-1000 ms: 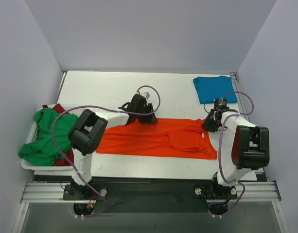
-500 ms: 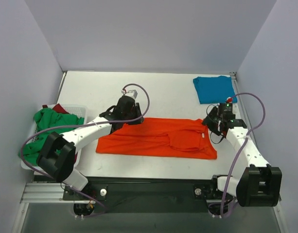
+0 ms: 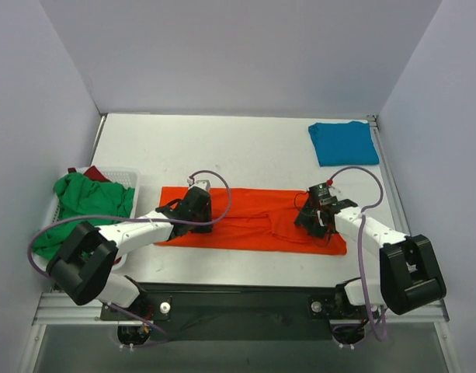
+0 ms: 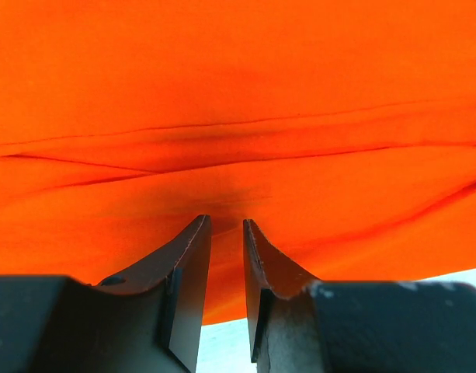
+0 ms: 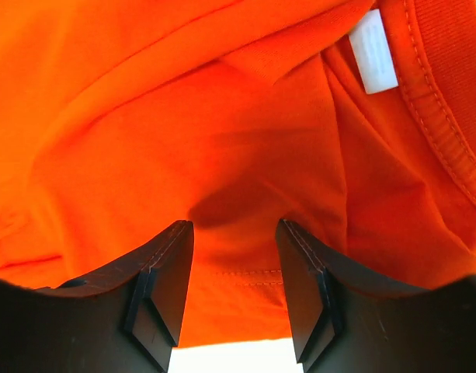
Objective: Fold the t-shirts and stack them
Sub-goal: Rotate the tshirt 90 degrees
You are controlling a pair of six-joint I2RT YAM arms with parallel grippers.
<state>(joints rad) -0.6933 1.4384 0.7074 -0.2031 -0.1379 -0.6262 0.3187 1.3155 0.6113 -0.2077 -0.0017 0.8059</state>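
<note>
Orange-red t-shirt against both jaws, any pinch of cloth indiscernible.

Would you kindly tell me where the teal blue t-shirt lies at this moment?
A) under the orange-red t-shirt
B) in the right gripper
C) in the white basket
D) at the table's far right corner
D: the teal blue t-shirt lies flat at the far right corner of the table, apart from the orange-red t-shirt and the white basket.
</note>
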